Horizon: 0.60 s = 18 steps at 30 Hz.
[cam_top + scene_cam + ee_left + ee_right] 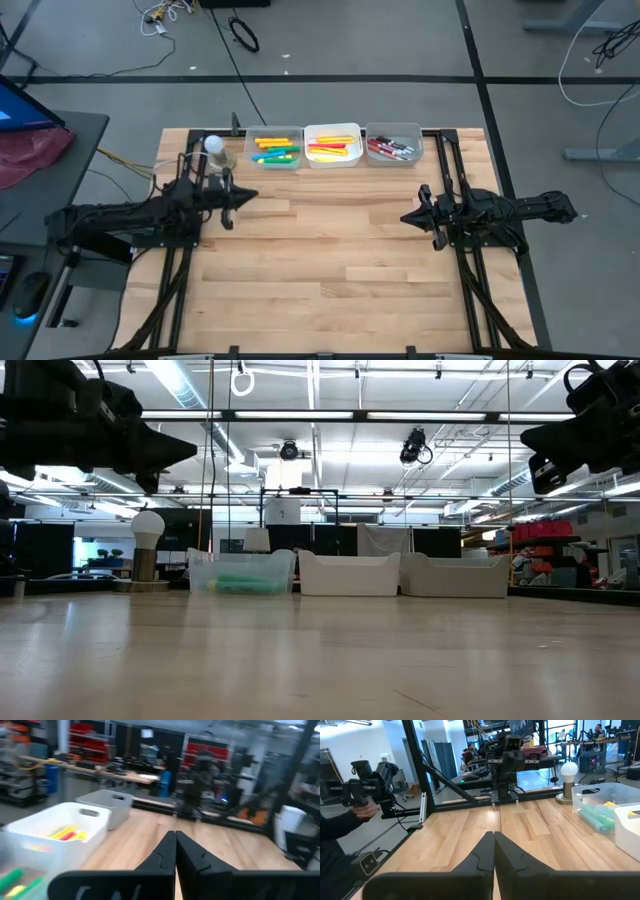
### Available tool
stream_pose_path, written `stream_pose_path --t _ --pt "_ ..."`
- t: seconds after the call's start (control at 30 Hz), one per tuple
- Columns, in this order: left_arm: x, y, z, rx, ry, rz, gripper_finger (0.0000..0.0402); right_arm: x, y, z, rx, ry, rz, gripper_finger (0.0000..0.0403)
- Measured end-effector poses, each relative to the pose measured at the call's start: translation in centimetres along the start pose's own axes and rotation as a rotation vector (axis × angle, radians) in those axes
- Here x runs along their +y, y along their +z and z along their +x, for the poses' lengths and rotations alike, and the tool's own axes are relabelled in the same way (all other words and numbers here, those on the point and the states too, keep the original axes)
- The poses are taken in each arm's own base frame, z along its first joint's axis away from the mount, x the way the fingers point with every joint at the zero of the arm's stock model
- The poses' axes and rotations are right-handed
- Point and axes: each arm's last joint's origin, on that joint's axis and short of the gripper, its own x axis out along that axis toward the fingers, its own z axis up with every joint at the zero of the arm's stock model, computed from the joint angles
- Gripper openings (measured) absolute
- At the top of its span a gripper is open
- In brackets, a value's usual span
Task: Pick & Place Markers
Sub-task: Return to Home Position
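Markers (277,150) all lie in the three bins (332,127) at the far edge of the table (330,275); you have none loose. Left gripper (250,196) and right gripper (408,216) hover empty above the table, fingers together, so sorting looks finished.

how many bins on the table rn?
3, in a row along the table's far edge: a clear bin on the left holding green, yellow and blue markers, a white bin in the middle, a third bin on the right. None looks hidden.
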Motion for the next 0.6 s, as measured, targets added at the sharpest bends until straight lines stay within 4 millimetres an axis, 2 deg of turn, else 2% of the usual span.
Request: stream_pose_path --t 0.33,0.6 --pt "-1.6 0.1 -0.4 -0.019 -0.096 0.048 0.0003 0.0 0.0 0.0 0.0 0.0 0.0 0.0011" --pt "-2.0 0.3 -1.6 -0.041 -0.081 0.075 0.0003 0.0 0.0 0.0 0.0 0.0 0.0 0.0011"
